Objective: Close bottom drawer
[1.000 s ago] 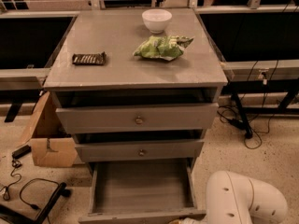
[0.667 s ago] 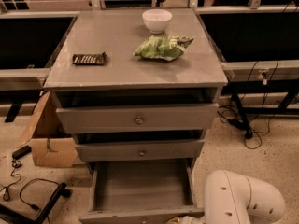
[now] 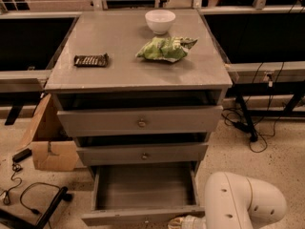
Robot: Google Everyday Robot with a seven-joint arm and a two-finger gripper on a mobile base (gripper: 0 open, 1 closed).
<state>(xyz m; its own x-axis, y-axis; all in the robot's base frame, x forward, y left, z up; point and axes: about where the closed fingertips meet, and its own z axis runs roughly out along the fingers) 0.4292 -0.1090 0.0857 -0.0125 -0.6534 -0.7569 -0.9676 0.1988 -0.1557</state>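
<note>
**Camera view.** The bottom drawer point(image 3: 143, 187) stands pulled well out of the cabinet. Its plain grey inside is exposed, and its slim front lies at the lower frame edge. The middle drawer point(image 3: 142, 154) and top drawer point(image 3: 140, 122) above it are nearly shut, each with a dark gap over its front.

The end effector point(image 3: 185, 222) sits at the bottom edge, touching or just beside the right end of the bottom drawer's front. The white arm point(image 3: 243, 204) is behind it. Whether the end effector is apart or together cannot be told.

Judgement: this placement suits a push on the front, toward the cabinet — no grasp is required.

On the bench point(image 3: 119, 37), a white bowl point(image 3: 160, 21), a green bag point(image 3: 164, 49) and a dark bar point(image 3: 91, 60) rest well apart from the drawer — they play no part in the step.
</note>
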